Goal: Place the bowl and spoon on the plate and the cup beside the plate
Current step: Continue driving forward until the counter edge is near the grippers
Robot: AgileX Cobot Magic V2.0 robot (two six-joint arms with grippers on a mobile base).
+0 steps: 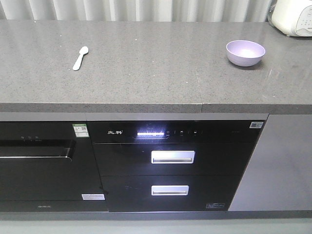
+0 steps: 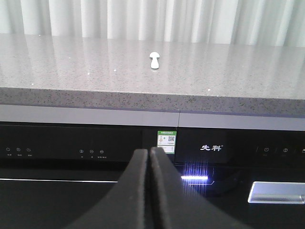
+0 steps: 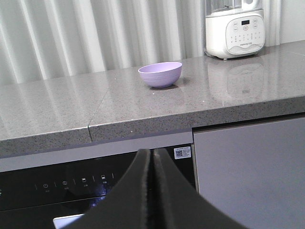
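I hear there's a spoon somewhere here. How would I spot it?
Start with the long grey stone counter above the black built-in appliances. Look at its left part, far from the purple bowl on the right. The spoon lies flat there alone, small and whitish, scoop pointing away from the front edge.

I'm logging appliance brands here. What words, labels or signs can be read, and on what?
"先科": white brand mark on the black appliance panel.
Green sticker: QR code, print too small to read.
White appliance: button labels and display too blurred to read.
Bowl and spoon: no text.
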